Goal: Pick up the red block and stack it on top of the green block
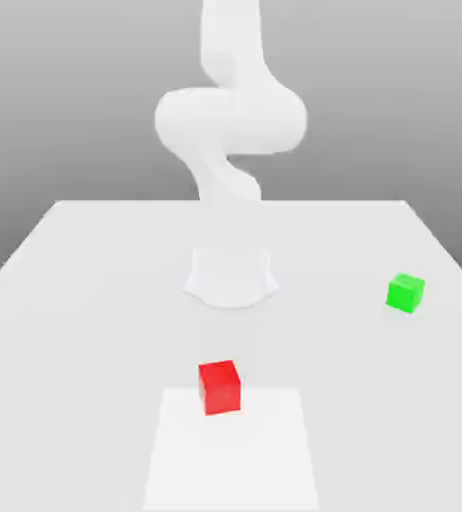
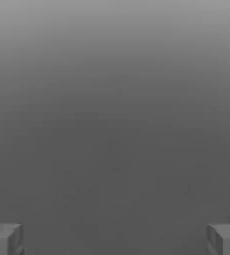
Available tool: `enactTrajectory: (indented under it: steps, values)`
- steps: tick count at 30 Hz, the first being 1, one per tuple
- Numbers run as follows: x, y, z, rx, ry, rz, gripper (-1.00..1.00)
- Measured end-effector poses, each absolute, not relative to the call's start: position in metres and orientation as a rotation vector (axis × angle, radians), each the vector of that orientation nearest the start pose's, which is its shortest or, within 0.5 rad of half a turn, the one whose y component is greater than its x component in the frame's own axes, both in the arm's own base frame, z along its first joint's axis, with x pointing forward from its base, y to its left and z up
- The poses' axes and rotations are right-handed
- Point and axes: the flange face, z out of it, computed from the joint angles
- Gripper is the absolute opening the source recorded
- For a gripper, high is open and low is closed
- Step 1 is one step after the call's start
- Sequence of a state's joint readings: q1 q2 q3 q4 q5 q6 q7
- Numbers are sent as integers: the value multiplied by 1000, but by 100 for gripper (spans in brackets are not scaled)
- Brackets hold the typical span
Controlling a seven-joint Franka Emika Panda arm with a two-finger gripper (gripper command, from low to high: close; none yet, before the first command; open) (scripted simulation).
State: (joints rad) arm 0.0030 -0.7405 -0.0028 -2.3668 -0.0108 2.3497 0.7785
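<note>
Rising from the far part of the pale table (image 1: 95, 350), the robot arm (image 1: 231, 110) is the largest thing here, its upper links reaching out past the top edge of the exterior view. Next in size comes the gripper (image 2: 115, 241), seen in the hand view with its two fingers (image 2: 5, 240) spread wide to either side and nothing between them. Smaller again is the red block (image 1: 220, 388), sitting on the table nearer the camera than the arm's base, across the far edge of a brighter white patch (image 1: 233, 460). It looks like a plain, matte, rigid cube, probably light, not fragile and not very slippery, so a moderate squeeze should do. The best hold would be on two opposite upright faces, around mid-height, with the jaws turned to match its slight skew. Smallest in the picture is the green block (image 1: 405, 293), well apart toward the exterior view's right and also skewed; its flat top should bear the red one, though that small face asks for careful centring and a gentle release.
</note>
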Motion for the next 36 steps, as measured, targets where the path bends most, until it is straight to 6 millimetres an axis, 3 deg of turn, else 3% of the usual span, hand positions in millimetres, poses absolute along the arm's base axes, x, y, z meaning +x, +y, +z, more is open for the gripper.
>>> enactTrajectory:
  steps: [4,9,12,17,19,23,24,31,36]
  values:
    - [406,-3,562,-2660,1008,-794,0]
    - [412,-9,436,-2815,971,-563,0]
    - [398,-12,361,-2897,939,-400,0]
    - [346,-16,233,-3003,866,-90,0]
    - [335,-15,193,-3021,846,-23,0]
    - [329,-16,154,-3027,843,-2,0]
    - [328,-17,147,-3027,843,-1,-100]
    - [327,-16,146,-3027,843,1,-100]
    - [329,-16,181,-3026,844,0,-100]
